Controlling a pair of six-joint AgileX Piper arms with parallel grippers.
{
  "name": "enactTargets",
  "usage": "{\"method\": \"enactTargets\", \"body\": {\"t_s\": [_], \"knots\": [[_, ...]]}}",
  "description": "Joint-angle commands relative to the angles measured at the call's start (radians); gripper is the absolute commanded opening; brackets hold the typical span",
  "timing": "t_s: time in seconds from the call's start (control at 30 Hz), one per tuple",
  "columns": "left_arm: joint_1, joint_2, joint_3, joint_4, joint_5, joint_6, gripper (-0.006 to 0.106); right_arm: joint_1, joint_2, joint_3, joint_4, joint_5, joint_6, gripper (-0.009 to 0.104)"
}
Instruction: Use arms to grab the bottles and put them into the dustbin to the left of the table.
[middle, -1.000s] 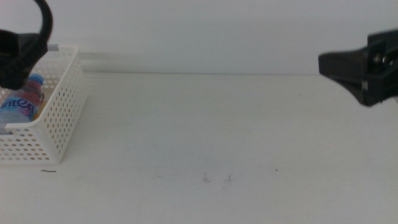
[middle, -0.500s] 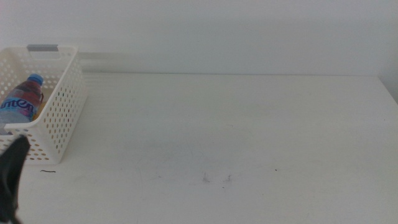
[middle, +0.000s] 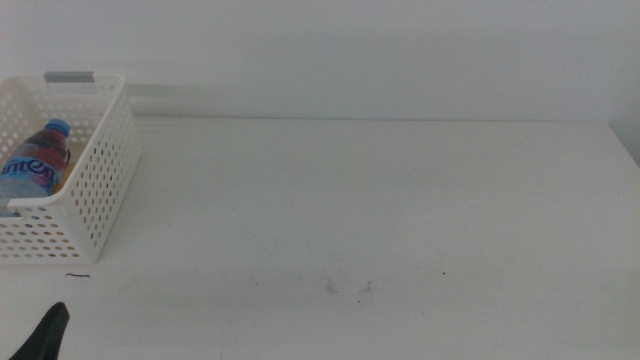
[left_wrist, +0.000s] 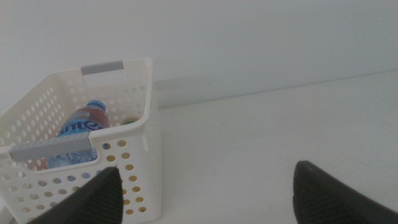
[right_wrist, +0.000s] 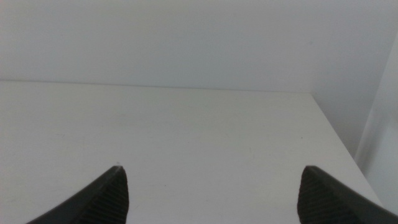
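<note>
The wide plain white tabletop (middle: 380, 200) fills most of the middle view, meeting a pale wall at the back, and it carries a few small dark scuff marks (middle: 348, 288) toward its near edge. At its far left stands the white rectangular plastic basket with perforated sides (middle: 95, 190), a grey handle strip (middle: 70, 76) on its far rim; the left wrist view shows the same basket (left_wrist: 140, 155) with grey strips on both its near and far rims. Inside the basket lies the small clear water bottle with a blue cap and blue label (middle: 38, 160), tilted with its cap toward the far end; the left wrist view shows it (left_wrist: 81, 127) resting against the basket's inner wall, with something reddish beneath it and a small greenish spot beside it that are too hidden to identify. The left gripper (left_wrist: 202, 193) sits near the basket's near corner, its two dark jaws spread wide apart and holding nothing; in the middle view only one black fingertip (middle: 45, 335) of it shows at the bottom left edge. The right gripper (right_wrist: 211, 193) is over the bare right part of the table, its dark jaws likewise released and wide apart with nothing between them.
</note>
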Motion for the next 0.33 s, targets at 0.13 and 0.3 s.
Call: {"method": "enactTargets", "body": {"t_s": [0.13, 0.3], "knots": [[0.002, -0.005, 0.003, -0.001, -0.005, -0.008, 0.094, -0.006, -0.007, 0.009, 0.001, -0.013, -0.01, 0.079], [0.002, -0.005, 0.003, -0.001, -0.005, -0.008, 0.094, -0.006, -0.007, 0.009, 0.001, -0.013, -0.01, 0.079]]}}
